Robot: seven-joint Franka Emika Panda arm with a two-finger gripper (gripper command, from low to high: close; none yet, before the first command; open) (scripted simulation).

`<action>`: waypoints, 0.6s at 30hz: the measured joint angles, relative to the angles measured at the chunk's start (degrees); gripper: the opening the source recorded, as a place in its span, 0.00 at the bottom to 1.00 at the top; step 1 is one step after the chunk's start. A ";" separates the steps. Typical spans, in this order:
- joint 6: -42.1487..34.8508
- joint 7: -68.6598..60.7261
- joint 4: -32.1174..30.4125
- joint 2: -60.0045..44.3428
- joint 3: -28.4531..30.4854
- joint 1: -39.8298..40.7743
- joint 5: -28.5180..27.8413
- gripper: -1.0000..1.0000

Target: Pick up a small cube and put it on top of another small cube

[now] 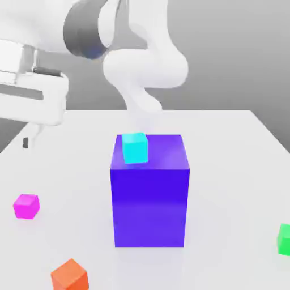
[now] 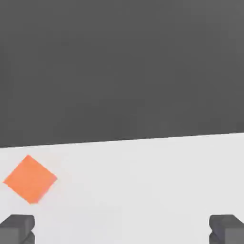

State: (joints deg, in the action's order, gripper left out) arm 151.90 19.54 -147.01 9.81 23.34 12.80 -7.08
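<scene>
Cube in magenta lies apart from the tool, seemingly below it.

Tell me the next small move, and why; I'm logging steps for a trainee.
Probably shift the open gripper over the pink cube: it holds nothing, and that cube sits on the table, away from the green one.

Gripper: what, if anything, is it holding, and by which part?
Nothing is held: the hand is open, with only bare table between its fingers.
</scene>
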 joint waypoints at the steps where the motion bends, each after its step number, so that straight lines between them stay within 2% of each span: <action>1: 1.21 -2.61 -0.89 -2.17 1.39 0.60 1.16 0.50; 6: 6.97 -19.54 -5.21 -13.66 3.98 7.22 12.38 0.50; 10: 12.08 -30.72 -5.43 -22.53 -2.57 14.23 23.46 0.50; 13: 16.66 -35.27 -4.01 -28.61 -9.68 20.22 29.13 0.50; 14: 17.80 -36.25 -3.63 -30.07 -11.34 21.62 30.36 0.00; 18: 17.71 -36.22 -3.63 -30.07 -11.34 21.62 30.33 0.00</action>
State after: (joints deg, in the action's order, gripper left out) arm 169.61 -16.68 -150.64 -20.26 12.00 34.42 23.24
